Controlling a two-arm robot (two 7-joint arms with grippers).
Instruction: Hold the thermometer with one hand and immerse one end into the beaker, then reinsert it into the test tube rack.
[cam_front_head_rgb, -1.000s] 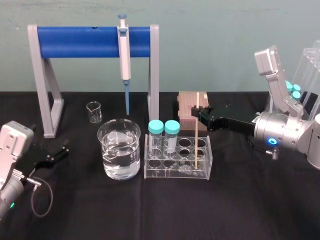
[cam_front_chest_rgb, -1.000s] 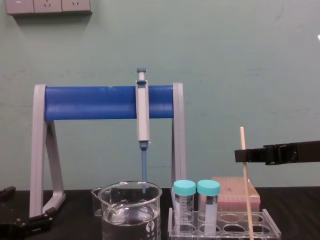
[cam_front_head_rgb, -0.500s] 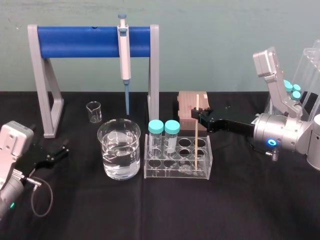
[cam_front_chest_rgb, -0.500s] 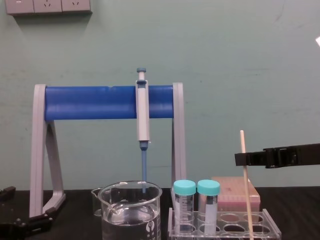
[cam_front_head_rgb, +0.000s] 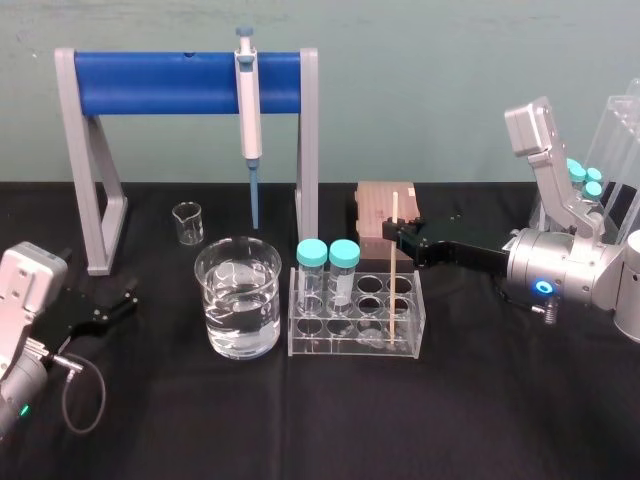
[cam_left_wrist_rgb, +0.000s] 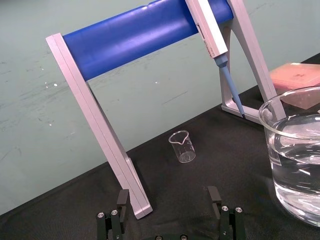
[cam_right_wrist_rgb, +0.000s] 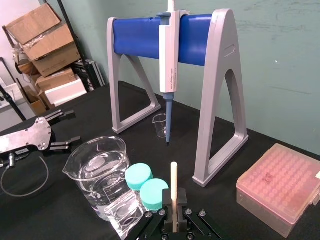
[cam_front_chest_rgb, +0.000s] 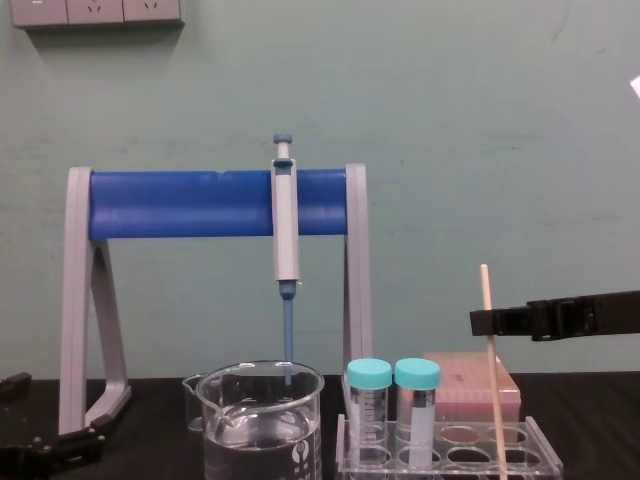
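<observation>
The thermometer (cam_front_head_rgb: 394, 270), a thin cream rod, stands upright with its lower end in a right-hand hole of the clear test tube rack (cam_front_head_rgb: 350, 346). My right gripper (cam_front_head_rgb: 395, 232) is shut on its upper part, reaching in from the right; in the chest view the right gripper (cam_front_chest_rgb: 481, 321) grips the thermometer (cam_front_chest_rgb: 490, 380) a little below its top. The right wrist view has the thermometer (cam_right_wrist_rgb: 174, 182) clamped between the jaws. The beaker (cam_front_head_rgb: 238, 297) with water stands left of the rack. My left gripper (cam_left_wrist_rgb: 168, 196) rests open at the table's left.
Two teal-capped tubes (cam_front_head_rgb: 328, 270) stand in the rack's left holes. A grey-and-blue pipette (cam_front_head_rgb: 247, 100) hangs on the blue-barred stand (cam_front_head_rgb: 170, 83) behind. A small beaker (cam_front_head_rgb: 187, 222) and a pink box (cam_front_head_rgb: 385, 208) sit at the back. More capped tubes (cam_front_head_rgb: 585, 180) are at far right.
My right gripper has moved down slightly with the thermometer, so the rod's top sits lower over the rack. The left arm has not moved.
</observation>
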